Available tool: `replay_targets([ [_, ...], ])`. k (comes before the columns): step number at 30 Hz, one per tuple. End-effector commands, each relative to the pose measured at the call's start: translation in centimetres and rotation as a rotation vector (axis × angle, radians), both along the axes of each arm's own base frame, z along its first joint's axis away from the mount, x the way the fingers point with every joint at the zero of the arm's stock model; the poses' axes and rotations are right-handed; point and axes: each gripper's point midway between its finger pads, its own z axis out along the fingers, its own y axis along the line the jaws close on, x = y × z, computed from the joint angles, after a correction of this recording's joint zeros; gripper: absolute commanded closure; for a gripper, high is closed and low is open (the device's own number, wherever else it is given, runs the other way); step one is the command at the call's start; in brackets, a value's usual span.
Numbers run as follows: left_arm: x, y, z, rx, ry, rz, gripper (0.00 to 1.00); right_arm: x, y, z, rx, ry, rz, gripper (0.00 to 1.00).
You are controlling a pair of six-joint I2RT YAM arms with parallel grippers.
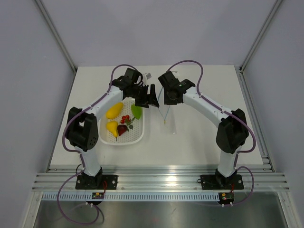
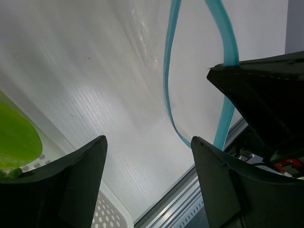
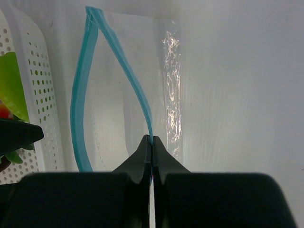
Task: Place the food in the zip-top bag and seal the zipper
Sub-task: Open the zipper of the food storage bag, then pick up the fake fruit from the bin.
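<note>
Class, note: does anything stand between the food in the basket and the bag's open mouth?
Only the basket's right wall and the open left gripper separate the food from the zip-top bag. The right gripper pinches the zipper, the mouth gapes open, and nothing else visible blocks it.

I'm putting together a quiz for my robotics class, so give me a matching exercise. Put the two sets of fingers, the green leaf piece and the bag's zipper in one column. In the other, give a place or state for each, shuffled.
Column one:
1. left fingers
2. right fingers
3. green leaf piece
4. zipper

Column two:
A. lying in the white basket
B. pinched shut on the zipper
C. gaping in an open loop
D. spread apart

Pairs: 1-D, 2-B, 3-A, 4-C.
</note>
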Motion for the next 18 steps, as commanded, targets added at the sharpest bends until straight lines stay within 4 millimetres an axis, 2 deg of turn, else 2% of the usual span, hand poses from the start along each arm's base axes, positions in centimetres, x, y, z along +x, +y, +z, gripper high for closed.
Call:
replay_targets([
  [1,1.1,-0.3,5.1,-0.094,-0.110,0.005,0.25,0.6,0.4,1.5,-0.013,-0.043,-0.007,1.00],
  [6,1.3,0.9,5.8,-0.097,-0.119,0.037,0.26,0.5,0.4,1.6,-0.019,-0.045,-0.007,1.00],
  [10,2.0,3.1,6.0,-0.101,-0.122,0.106,0.26,0.4,0.6,1.8,-0.014,-0.048,0.001,1.00],
  [13,2.3,5.8,4.6,-0.002,-0.117,0.196,0.27,0.2,0.8,1.9,-0.012,-0.049,0.005,1.00],
  [15,2.4,7.9,2.8,0.092,-0.105,0.267,0.26,0.2,1.0,2.0,-0.008,-0.051,0.010,1.00],
  [18,2.9,9.9,1.1,0.181,-0.108,0.368,0.27,0.2,1.1,2.2,-0.004,-0.055,0.016,1.00],
])
